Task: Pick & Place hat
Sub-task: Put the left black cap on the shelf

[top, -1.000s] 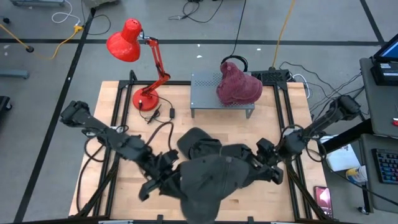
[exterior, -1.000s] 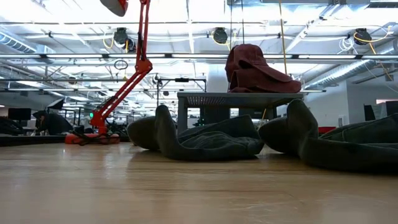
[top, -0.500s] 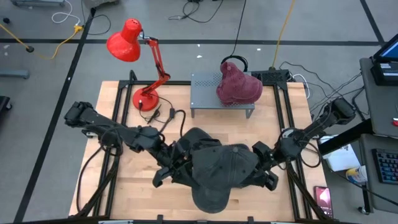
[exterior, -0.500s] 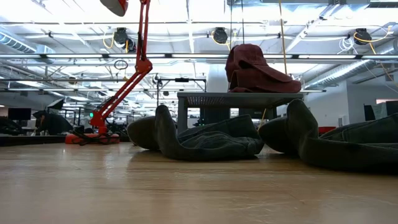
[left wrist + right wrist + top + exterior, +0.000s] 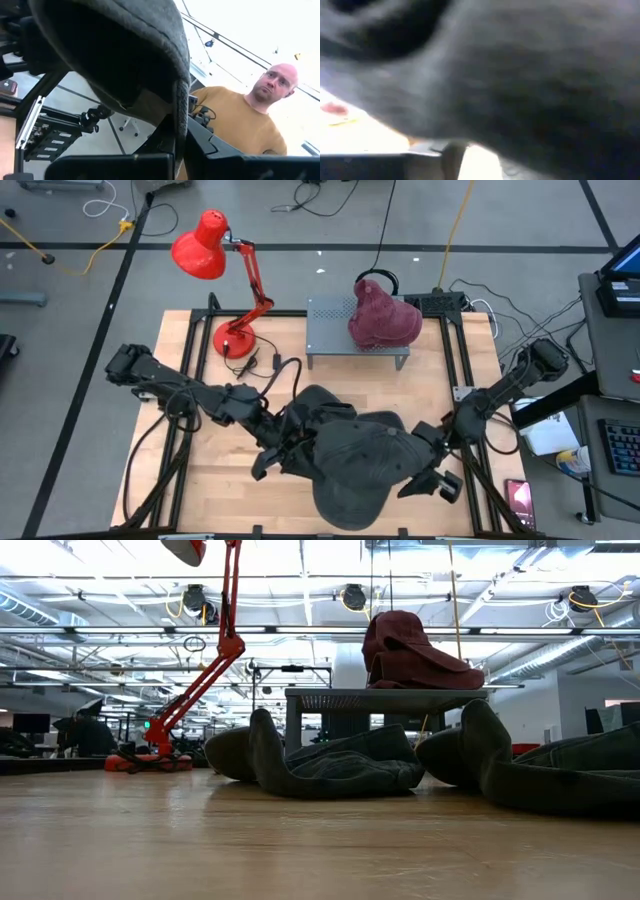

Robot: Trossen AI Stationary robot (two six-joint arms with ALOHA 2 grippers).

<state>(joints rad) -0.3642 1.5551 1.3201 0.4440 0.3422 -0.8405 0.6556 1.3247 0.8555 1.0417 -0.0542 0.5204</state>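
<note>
A dark grey hat [image 5: 360,470] hangs in the air over the table's near middle, with my two grippers at its two sides. My left gripper [image 5: 293,458] is shut on the hat's left edge. In the left wrist view the hat's hollow inside [image 5: 115,55] arches over the fingers. My right gripper [image 5: 432,470] is at the hat's right edge. In the right wrist view the hat [image 5: 520,75] fills the picture as a blur. The held hat does not show in the low view. My left gripper pinches the hat's rim [image 5: 178,117] between its two fingers. It comes about level from the table's left, tipped slightly upward. The hat is lifted clear of the table and spreads away from the fingers toward the table's right.
A maroon hat [image 5: 385,318] sits on a grey perforated stand [image 5: 335,315] at the far middle. A red desk lamp [image 5: 225,290] stands far left. Another dark hat [image 5: 320,412] lies on the table, and the low view shows a further dark heap [image 5: 540,775]. A person [image 5: 245,125] stands on the near side of the table.
My left gripper has carried the hat's left edge toward the table's right and slightly toward the far edge. The whole hat has shifted right, staying clear of the table. My right gripper has moved a little toward the near edge at the hat's right side.
</note>
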